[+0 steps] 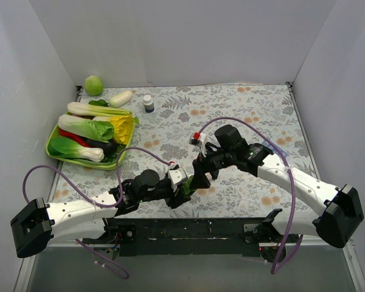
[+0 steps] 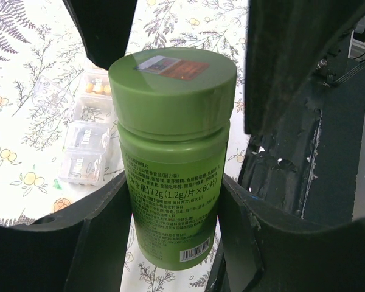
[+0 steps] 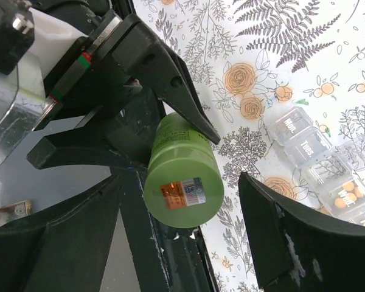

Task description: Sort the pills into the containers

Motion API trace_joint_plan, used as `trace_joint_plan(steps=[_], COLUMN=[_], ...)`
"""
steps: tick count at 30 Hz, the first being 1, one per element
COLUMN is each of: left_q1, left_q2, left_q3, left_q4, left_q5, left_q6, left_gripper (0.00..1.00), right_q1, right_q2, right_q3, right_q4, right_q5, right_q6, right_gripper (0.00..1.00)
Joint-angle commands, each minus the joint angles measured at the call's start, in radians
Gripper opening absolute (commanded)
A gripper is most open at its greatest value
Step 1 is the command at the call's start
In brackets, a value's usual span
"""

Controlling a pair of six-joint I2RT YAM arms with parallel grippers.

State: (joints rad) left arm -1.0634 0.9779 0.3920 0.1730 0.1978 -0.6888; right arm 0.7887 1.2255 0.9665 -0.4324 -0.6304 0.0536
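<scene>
Green bottle (image 2: 170, 158) was clamped in the left tool (image 2: 173, 213), cap toward the right tool (image 3: 182, 188), which was spread wide around it. Containers (image 3: 319, 161) were laid on the worktop (image 3: 261, 55) beside, long axis running away from the left tool.

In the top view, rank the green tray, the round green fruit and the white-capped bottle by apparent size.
Largest to smallest:
1. tray, clearly
2. round green fruit
3. white-capped bottle, somewhat smaller than the fruit

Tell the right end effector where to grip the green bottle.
Grip the cap, coming end-on along the green bottle's axis, a finger on each side of its round rim. The left end effector clamps the body, so only the cap end is free.
</scene>
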Motion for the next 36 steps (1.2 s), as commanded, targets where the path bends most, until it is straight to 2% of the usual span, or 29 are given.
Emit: trace_joint_plan(steps=[1,3,6,7,9,10,12,13,15,16,17,19,20,21,22,24,27,28,29,32,36], left_q1=[0.0,0.0,0.0,0.0,0.0,0.0,0.0,0.0,0.0,0.0,0.0,0.0,0.0,0.0,0.0,0.0,0.0,0.0,0.002,0.002,0.002], left_q2=[-0.005,-0.005,-0.01,-0.011,-0.018,-0.021,-0.027,-0.033,-0.041,-0.048,-0.051,-0.056,-0.054,-0.054,-0.051,-0.042,-0.027,-0.027,-0.027,-0.038,-0.042], left_q3=[0.042,0.038,0.036,0.036,0.034,0.03,0.03,0.027,0.019,0.019,0.013,0.007,0.004,0.001,0.001,0.002,0.005,0.007,0.007,-0.002,-0.01], left_q4=[0.039,0.04,0.04,0.04,0.036,0.034,0.026,0.023,0.019,0.017,0.014,0.013,0.01,0.01,0.01,0.01,0.005,0.003,0.002,0.009,0.014], left_q5=[-0.017,-0.017,-0.018,-0.02,-0.02,-0.02,-0.02,-0.018,-0.005,0.002,0.008,0.038,0.052,0.064,0.087,0.101,0.115,0.118,0.12,0.124,0.143], left_q6=[0.003,0.002,0.0,0.0,0.002,0.003,0.009,0.014,0.031,0.038,0.046,0.067,0.075,0.08,0.087,0.09,0.095,0.095,0.095,0.095,0.1], left_gripper=[0.0,0.0,0.0,0.0,0.0,0.0,0.0,0.0,0.0,0.0,0.0,0.0,0.0,0.0,0.0,0.0,0.0,0.0,0.0,0.0,0.0], right_q1=[0.026,0.03,0.032,0.033,0.032,0.033,0.037,0.035,0.037,0.038,0.038,0.047,0.05,0.056,0.058,0.06,0.075,0.083,0.087,0.089,0.089], right_q2=[-0.003,0.002,0.011,0.014,0.026,0.031,0.049,0.06,0.089,0.101,0.135,0.182,0.237,0.262,0.281,0.283,0.194,0.166,0.123,0.14,0.114], right_q3=[0.005,0.009,0.023,0.026,0.046,0.054,0.08,0.092,0.133,0.155,0.179,0.3,0.354,0.394,0.453,0.463,0.375,0.326,0.307,0.374,0.368], right_q4=[0.004,-0.002,-0.009,-0.018,-0.034,-0.049,-0.075,-0.089,-0.137,-0.17,-0.26,-0.421,-0.606,-0.681,-0.725,-0.723,-0.588,-0.466,-0.43,-0.469,-0.473], right_q5=[0.017,0.006,-0.031,-0.043,-0.072,-0.08,-0.098,-0.12,-0.172,-0.205,-0.286,-0.333,-0.356,-0.359,-0.356,-0.316,-0.226,-0.188,-0.131,-0.079,-0.083], right_q6=[-0.011,-0.027,-0.05,-0.049,-0.092,-0.104,-0.124,-0.167,-0.217,-0.326,-0.425,-0.634,-0.902,-1.017,-1.128,-1.303,-1.394,-1.396,-1.4,-1.422,-1.434], right_gripper=[0.81,0.78,0.64,0.53,0.41,0.3,0.22,0.14,0.09,0.04,0.03,0.01,0.01,0.01,0.01,0.01,0.02,0.03,0.04,0.05,0.05])
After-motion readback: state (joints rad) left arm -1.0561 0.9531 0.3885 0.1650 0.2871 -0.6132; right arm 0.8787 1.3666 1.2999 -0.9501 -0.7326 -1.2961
